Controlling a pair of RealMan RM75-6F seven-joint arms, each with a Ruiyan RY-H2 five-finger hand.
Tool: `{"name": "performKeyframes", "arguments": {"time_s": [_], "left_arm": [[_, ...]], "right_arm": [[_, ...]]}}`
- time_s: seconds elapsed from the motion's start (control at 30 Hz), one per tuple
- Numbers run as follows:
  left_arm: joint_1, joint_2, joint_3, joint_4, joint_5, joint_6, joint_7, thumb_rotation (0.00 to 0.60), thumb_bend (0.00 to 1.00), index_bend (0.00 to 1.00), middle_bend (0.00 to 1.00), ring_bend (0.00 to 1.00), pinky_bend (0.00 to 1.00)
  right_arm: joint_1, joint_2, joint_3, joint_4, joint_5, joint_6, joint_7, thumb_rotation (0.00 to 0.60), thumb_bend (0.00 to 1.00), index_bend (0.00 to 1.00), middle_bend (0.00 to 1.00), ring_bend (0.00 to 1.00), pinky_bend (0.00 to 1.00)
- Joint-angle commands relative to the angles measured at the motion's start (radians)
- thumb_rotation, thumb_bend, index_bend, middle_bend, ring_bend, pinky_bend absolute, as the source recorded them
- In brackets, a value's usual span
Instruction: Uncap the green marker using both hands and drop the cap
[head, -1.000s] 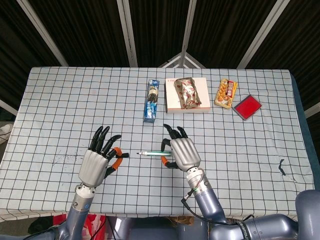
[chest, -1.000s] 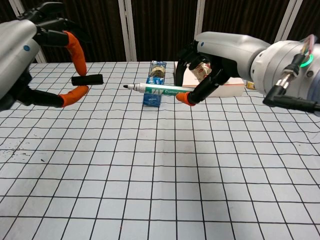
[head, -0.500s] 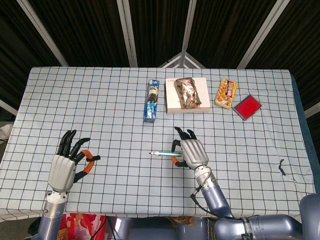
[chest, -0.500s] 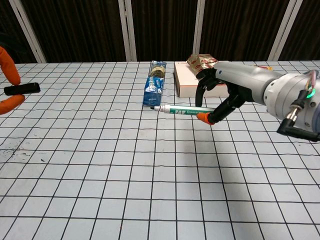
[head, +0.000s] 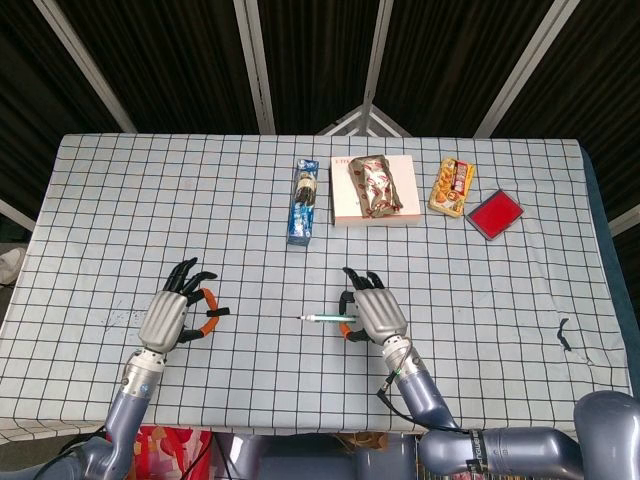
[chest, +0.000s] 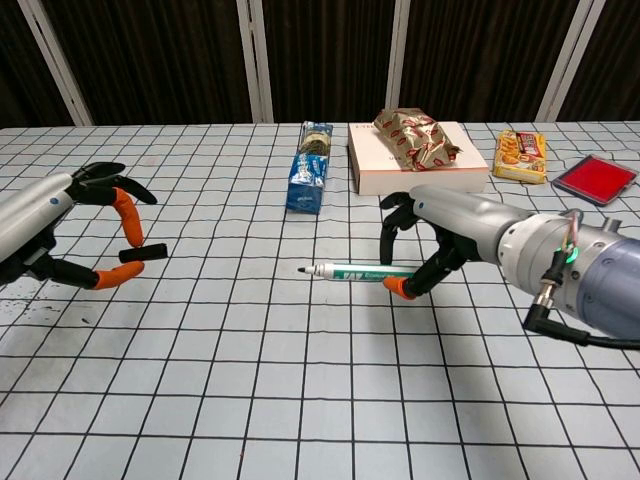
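Note:
The green marker is uncapped, its dark tip pointing toward my left side, and it hangs level just above the checked table. My right hand grips its rear end between an orange-tipped thumb and the fingers; in the head view the right hand covers the rear of the marker. The black cap sits between the orange-tipped thumb and finger of my left hand, low over the table's left side. From the head view, the cap pokes out to the right of the left hand.
Along the far side lie a blue biscuit pack, a white box with a foil snack bag on it, an orange sweets box and a red pad.
My left hand has swung back in from the far left and sunk toward the table, still with the cap. The right hand has lowered the marker and drawn it nearer.

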Motion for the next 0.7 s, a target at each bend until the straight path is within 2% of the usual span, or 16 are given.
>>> {"name": "performKeyframes", "arguments": {"time_s": [0.03,0.17,0.5,0.53,0.63,0.7], "left_arm": [[-0.026,-0.032,-0.01,0.036,-0.018,-0.038,-0.059,0.6,0.44,0.57,0.23,0.0,0.0],[-0.044,-0.053,-0.015,0.069,-0.035,-0.078,-0.083,0.6,0.44,0.54,0.22,0.0,0.0],[-0.065,-0.111,-0.035,0.139,-0.098,-0.149,-0.031,0.6,0.42,0.51,0.2,0.0,0.0],[-0.067,-0.115,-0.036,0.142,-0.101,-0.153,-0.027,0.6,0.39,0.47,0.17,0.0,0.0],[-0.073,-0.119,-0.035,0.14,-0.103,-0.162,-0.01,0.6,0.26,0.3,0.08,0.0,0.0],[-0.075,-0.107,-0.037,0.116,-0.101,-0.158,-0.009,0.6,0.21,0.19,0.02,0.0,0.0]], "right_arm": [[-0.004,-0.02,-0.005,0.029,-0.007,-0.018,0.013,0.6,0.5,0.65,0.08,0.16,0.07],[-0.009,-0.025,-0.006,0.04,-0.014,-0.024,0.017,0.6,0.5,0.65,0.08,0.16,0.07],[-0.02,-0.023,0.001,0.046,-0.02,-0.033,0.017,0.6,0.5,0.65,0.08,0.17,0.07],[-0.021,-0.022,0.002,0.046,-0.019,-0.035,0.017,0.6,0.5,0.65,0.08,0.17,0.07],[-0.024,-0.023,0.003,0.049,-0.018,-0.038,0.017,0.6,0.5,0.65,0.08,0.16,0.07],[-0.027,-0.021,0.004,0.049,-0.019,-0.038,0.018,0.6,0.5,0.65,0.08,0.16,0.07]]}}
